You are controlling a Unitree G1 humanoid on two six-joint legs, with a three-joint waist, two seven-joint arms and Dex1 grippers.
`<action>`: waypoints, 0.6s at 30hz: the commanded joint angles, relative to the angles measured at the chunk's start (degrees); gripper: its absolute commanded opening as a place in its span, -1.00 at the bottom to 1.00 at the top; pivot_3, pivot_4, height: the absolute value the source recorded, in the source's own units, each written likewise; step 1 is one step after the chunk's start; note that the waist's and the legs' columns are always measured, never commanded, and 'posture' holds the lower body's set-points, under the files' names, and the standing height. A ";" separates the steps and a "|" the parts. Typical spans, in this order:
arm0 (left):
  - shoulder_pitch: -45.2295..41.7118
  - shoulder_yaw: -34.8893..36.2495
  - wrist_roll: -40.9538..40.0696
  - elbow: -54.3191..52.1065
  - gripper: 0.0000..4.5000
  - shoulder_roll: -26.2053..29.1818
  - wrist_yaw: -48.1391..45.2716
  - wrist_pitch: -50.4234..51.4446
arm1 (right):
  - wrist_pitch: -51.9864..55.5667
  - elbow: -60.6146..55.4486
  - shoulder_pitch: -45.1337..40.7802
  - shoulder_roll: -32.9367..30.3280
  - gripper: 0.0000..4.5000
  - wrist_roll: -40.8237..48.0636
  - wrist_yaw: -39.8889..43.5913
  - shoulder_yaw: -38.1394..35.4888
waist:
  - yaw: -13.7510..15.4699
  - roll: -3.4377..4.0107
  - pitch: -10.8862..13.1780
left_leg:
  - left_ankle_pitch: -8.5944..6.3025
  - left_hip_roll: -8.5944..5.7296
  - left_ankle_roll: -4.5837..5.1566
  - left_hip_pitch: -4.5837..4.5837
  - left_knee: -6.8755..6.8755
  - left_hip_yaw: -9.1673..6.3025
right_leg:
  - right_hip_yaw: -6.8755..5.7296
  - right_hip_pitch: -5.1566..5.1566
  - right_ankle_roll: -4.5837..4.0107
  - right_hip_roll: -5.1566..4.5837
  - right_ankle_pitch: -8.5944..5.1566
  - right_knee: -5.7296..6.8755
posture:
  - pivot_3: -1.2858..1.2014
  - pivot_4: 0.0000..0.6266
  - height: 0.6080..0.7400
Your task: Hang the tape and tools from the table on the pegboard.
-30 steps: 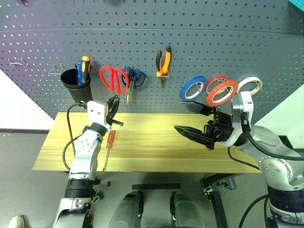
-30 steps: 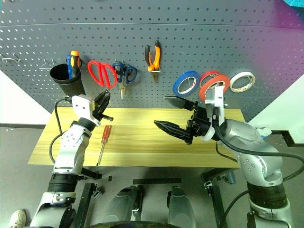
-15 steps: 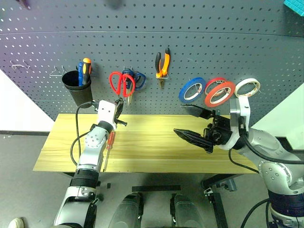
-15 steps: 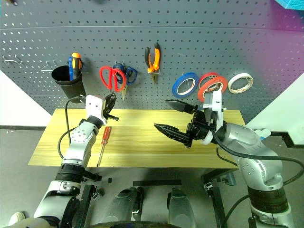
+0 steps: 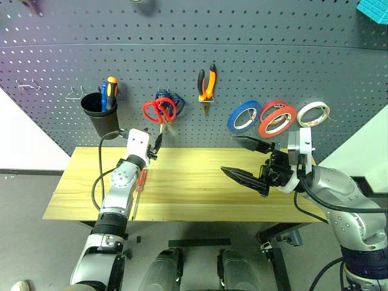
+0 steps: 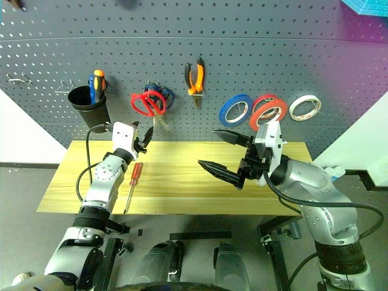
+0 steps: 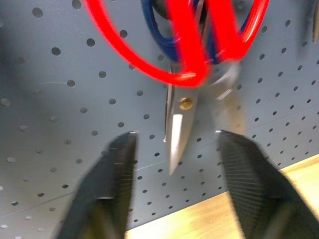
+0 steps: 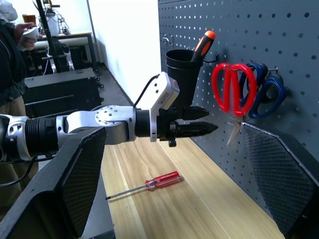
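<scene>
Below the released left fingers (image 5: pixel 156 143) the red screwdriver (image 5: pixel 139 188) lay lengthwise on the tabletop (image 5: pixel 194 200), nearer them than the open right fingers (image 5: pixel 247 160).

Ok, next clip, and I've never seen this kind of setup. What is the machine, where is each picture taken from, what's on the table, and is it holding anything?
It is a two-armed humanoid robot facing a pegboard above a wooden table. Two pictures come from its head, looking down over both arms; the other two come from cameras on each wrist. On the table lies a red-handled screwdriver. Red-handled scissors, pliers and the big red tape roll hang on the board. The left gripper is open just below the scissors' blades, holding nothing. The right gripper is wide open over the table, empty too.
</scene>
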 commanded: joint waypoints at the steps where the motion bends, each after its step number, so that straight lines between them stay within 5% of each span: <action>1: -0.09 0.33 -0.57 -2.31 0.78 0.73 -0.53 -0.73 | -1.28 -0.56 -0.22 0.20 1.00 -0.14 0.26 -0.36 | 0.00 0.00 0.00 | 0.00 0.00 0.00 0.00 0.00 0.00 | 0.00 0.00 0.00 0.00 0.00 0.00 | -0.05 -0.67 0.90; 3: 1.69 0.31 -1.30 -4.28 0.98 1.47 -2.18 0.09 | -1.40 -0.64 -0.04 0.20 1.00 -0.34 0.31 -0.27 | -0.10 0.01 -0.01 | 0.00 0.00 0.00 0.00 0.00 0.00 | 0.00 0.00 0.00 0.00 0.00 0.00 | -0.05 -0.66 0.90; 11: 12.27 0.45 1.24 -12.34 0.98 8.55 -4.17 14.18 | -1.04 0.23 0.71 -2.10 1.00 -7.24 -0.86 2.80 | -0.23 0.08 -0.04 | 0.00 0.05 0.00 0.07 -0.04 0.02 | 0.11 -0.06 -0.03 0.02 0.00 0.04 | -0.03 -0.56 0.90; 18: 12.36 1.84 1.49 -13.33 0.98 10.86 -1.18 35.10 | -2.69 1.62 2.12 -1.46 1.00 -12.36 -1.09 6.46 | 0.21 0.06 -0.01 | -0.01 0.04 0.01 0.13 0.01 -0.02 | 0.09 -0.11 -0.06 -0.03 0.01 0.01 | 0.00 -0.44 0.90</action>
